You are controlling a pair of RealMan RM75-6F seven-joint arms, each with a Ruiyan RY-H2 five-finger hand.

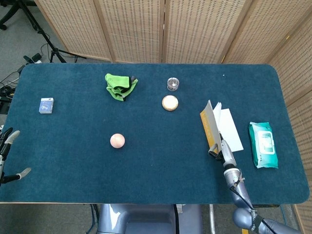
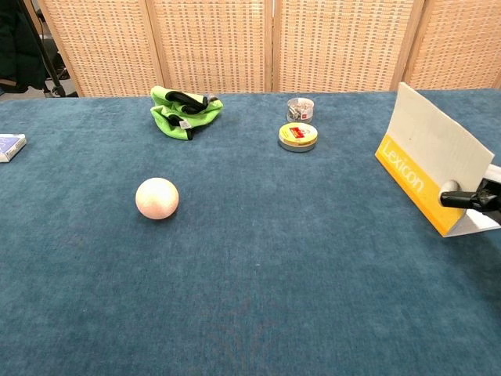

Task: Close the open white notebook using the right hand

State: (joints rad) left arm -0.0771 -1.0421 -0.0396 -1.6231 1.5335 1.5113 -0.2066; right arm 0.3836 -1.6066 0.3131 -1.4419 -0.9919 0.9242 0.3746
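The white notebook (image 1: pixel 228 129) lies at the right of the blue table. Its left cover (image 1: pixel 209 127) stands almost upright, white above with a yellow band along its lower edge (image 2: pixel 419 186). My right hand (image 1: pixel 225 153) is at the cover's near edge, edge-on in the head view. In the chest view the right hand (image 2: pixel 472 200) shows only at the frame's edge, its thumb pressed on the cover's outside, pinching it. My left hand (image 1: pixel 9 155) is at the far left table edge, fingers apart and holding nothing.
A pack of wipes (image 1: pixel 263 144) lies just right of the notebook. A round tin (image 1: pixel 170 102) and a small glass jar (image 1: pixel 172 84) stand to its back left. A green cloth (image 1: pixel 121 86), a pink ball (image 1: pixel 117 141) and a blue box (image 1: pixel 46 105) lie further left.
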